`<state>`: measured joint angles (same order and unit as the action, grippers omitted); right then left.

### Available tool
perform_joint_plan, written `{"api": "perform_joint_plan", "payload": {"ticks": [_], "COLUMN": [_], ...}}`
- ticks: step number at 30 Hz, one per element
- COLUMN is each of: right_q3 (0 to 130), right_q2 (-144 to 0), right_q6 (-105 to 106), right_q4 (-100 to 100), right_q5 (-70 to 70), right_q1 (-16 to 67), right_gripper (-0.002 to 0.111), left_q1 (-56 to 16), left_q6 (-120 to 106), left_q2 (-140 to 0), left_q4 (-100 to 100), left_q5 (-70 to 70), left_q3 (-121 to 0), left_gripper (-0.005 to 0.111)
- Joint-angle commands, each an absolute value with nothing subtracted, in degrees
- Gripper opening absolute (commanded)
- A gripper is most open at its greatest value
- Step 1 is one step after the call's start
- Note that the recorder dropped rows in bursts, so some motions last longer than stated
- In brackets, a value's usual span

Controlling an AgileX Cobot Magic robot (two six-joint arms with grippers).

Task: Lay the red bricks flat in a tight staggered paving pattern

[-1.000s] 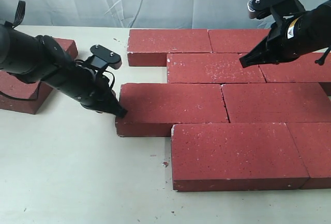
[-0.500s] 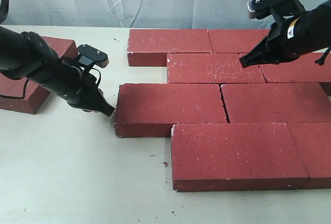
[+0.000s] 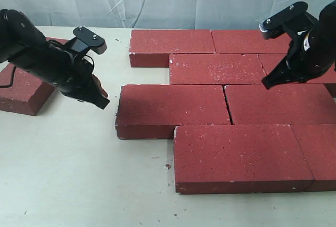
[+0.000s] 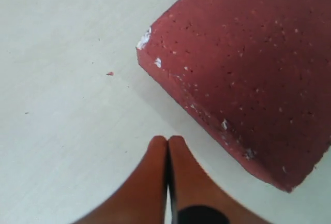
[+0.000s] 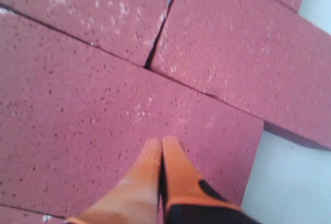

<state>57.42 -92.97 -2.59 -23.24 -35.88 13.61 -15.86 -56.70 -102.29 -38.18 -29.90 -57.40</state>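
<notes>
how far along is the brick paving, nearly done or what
Mostly done: four staggered rows of red bricks lie flat and close together. In hand: nothing is gripped. The left gripper, fingers shut, hovers off the end of the third-row brick, which shows a thin gap to its neighbour. The right gripper is shut above the rows. To do: one loose brick sits apart at far left.

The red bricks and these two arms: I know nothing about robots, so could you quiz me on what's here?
1. True or false: the jaws of the left arm are shut, empty and clear of every brick.
2. Where is the loose brick? A) left of the paving, partly hidden by the left arm; B) stacked on the paving; C) held by the right arm.
3. How many staggered rows does the paving show?
Key: 1 true; 2 A; 3 four.
</notes>
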Motion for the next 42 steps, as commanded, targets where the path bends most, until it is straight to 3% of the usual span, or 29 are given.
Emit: {"api": "perform_joint_plan", "payload": {"ticks": [1, 6, 11, 14, 17, 22, 26, 30, 42], "right_q3": [57.4, 57.5, 57.5, 57.5, 57.5, 57.5, 57.5, 57.5, 57.5], "right_q2": [-91.4, -91.6, -93.0, -93.5, -93.3, -93.3, -93.4, -93.4, -93.4], "right_q6": [-2.2, 0.0, 25.8, 40.2, 41.7, 41.7, 41.7, 41.7, 41.7], "right_q4": [-22.4, -17.8, 7.0, 17.3, 22.3, 23.0, 23.2, 23.5, 25.0], "right_q5": [-37.5, -31.3, -27.0, -28.1, -29.3, -30.3, -30.0, -29.3, -25.6], "right_q1": [13.3, 13.3, 14.2, 14.9, 15.0, 15.0, 15.0, 15.0, 15.0], "right_gripper": [0.0, -0.001, -0.001, -0.001, -0.001, -0.001, -0.001, -0.001, -0.001], "left_q1": [-15.5, -15.5, -15.5, -15.5, -15.3, -10.8, -7.3, -5.0, 9.7], "left_q6": [-55.8, -55.1, -54.7, -54.3, -50.4, -39.8, -12.4, 5.4, 2.5], "left_q2": [-100.3, -100.3, -100.3, -100.2, -100.2, -100.2, -101.6, -103.2, -116.9], "left_q4": [-37.6, -38.1, -40.5, -39.2, -45.6, -33.3, 3.0, 25.0, 11.8], "left_q5": [-29.5, -27.0, -25.7, -19.9, -10.9, -23.0, -37.5, -45.7, -46.2], "left_q3": [-57.6, -57.6, -57.6, -58.0, -60.3, -69.9, -78.2, -82.3, -94.6], "left_gripper": [0.0, 0.0, 0.0, 0.0, 0.0, 0.0, 0.0, 0.0, 0.0]}}
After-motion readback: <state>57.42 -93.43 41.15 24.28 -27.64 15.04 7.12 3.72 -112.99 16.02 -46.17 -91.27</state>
